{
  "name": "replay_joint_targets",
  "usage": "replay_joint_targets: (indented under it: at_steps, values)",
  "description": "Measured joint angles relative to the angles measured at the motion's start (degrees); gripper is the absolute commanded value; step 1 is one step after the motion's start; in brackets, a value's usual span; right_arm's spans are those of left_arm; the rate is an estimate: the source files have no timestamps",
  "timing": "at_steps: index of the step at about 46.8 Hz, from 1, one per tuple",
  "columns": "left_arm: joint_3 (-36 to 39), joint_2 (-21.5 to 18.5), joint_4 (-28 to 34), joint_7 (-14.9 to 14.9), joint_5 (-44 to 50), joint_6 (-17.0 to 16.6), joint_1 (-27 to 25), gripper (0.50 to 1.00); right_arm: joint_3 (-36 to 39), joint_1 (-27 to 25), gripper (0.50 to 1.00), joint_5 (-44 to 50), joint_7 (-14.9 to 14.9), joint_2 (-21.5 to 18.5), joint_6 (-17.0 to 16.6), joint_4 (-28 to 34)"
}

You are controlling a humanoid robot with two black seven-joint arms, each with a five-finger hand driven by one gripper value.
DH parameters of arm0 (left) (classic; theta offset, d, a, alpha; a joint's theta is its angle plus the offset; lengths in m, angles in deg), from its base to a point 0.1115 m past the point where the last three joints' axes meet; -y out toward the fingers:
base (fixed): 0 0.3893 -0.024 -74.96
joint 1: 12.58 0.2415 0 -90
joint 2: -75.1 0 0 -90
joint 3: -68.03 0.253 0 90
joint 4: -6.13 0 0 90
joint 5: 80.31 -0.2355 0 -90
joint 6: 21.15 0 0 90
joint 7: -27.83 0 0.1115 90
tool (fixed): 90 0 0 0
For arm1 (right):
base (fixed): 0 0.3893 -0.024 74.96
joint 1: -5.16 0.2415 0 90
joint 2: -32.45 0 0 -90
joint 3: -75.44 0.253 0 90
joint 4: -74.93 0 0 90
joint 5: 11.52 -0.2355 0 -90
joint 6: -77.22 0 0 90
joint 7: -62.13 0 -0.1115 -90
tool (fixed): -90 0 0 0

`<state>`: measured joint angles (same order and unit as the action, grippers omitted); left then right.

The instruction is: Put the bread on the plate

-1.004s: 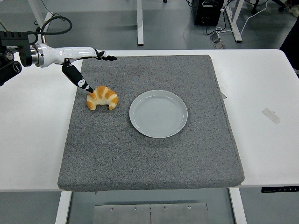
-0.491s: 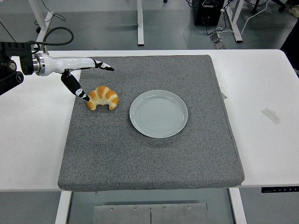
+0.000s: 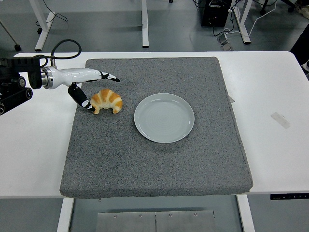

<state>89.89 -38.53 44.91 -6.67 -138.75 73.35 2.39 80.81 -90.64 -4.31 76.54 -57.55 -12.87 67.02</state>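
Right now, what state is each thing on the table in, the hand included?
Croissant: lying on the mat left of the plate, not yet lifted.
Plate: empty, flat on the mat.
Mat: spread flat on the table.
Left hand: open, fingers spread around the croissant's left end, thumb tip at its lower left edge; no grasp closed.
Right hand: not in view.

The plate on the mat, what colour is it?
The plate is pale grey-blue, seen clearly in the head view.
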Motion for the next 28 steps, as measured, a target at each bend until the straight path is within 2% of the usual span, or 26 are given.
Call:
replay_joint_targets:
  at_steps: [28]
  values:
    - [0.3, 2.7, -3.4, 0.2, 0.0, -3.7, 2.3, 0.968, 0.0, 0.0, 1.0, 0.0, 0.0, 0.0, 0.0, 0.0]
